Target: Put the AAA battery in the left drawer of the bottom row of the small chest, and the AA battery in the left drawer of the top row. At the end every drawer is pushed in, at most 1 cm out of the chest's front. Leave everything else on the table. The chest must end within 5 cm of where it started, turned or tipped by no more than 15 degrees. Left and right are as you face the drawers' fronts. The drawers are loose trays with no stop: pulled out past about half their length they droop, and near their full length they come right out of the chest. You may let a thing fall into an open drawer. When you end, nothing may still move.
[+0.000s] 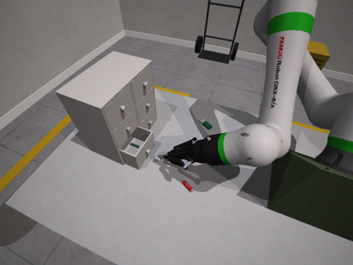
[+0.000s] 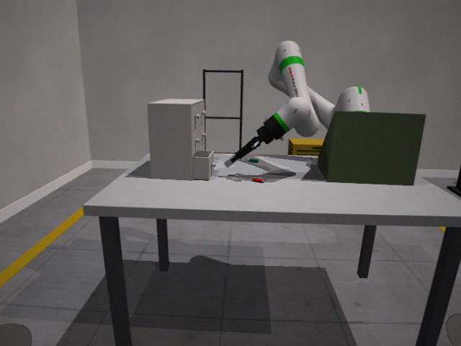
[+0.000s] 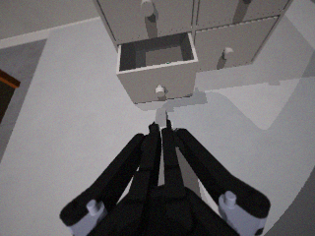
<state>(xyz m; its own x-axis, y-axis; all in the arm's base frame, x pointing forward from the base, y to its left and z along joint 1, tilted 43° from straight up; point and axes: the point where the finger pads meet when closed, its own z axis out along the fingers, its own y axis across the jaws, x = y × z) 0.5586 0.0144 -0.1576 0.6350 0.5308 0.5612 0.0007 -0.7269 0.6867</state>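
The small green battery (image 1: 134, 145) lies inside the open bottom left drawer (image 1: 144, 158) (image 2: 203, 166) (image 3: 158, 83) of the chest (image 1: 85, 114) (image 2: 170, 139) (image 3: 155, 22). The gripper (image 1: 166, 156) (image 2: 230, 161) (image 3: 161, 115) is closed on nothing, in front of that chest's open drawer. The red battery (image 1: 187, 185) (image 2: 257, 180) lies on the table (image 1: 159, 222) (image 2: 275, 201) (image 3: 74, 113), out in front of the chest. A green and silver thing (image 1: 206, 124) (image 2: 253, 161) lies farther from the chest's open drawer.

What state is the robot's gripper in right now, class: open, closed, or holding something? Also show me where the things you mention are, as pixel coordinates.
Gripper (image 1: 162, 156) (image 2: 227, 162) (image 3: 161, 115): closed, jaws together, holding nothing.
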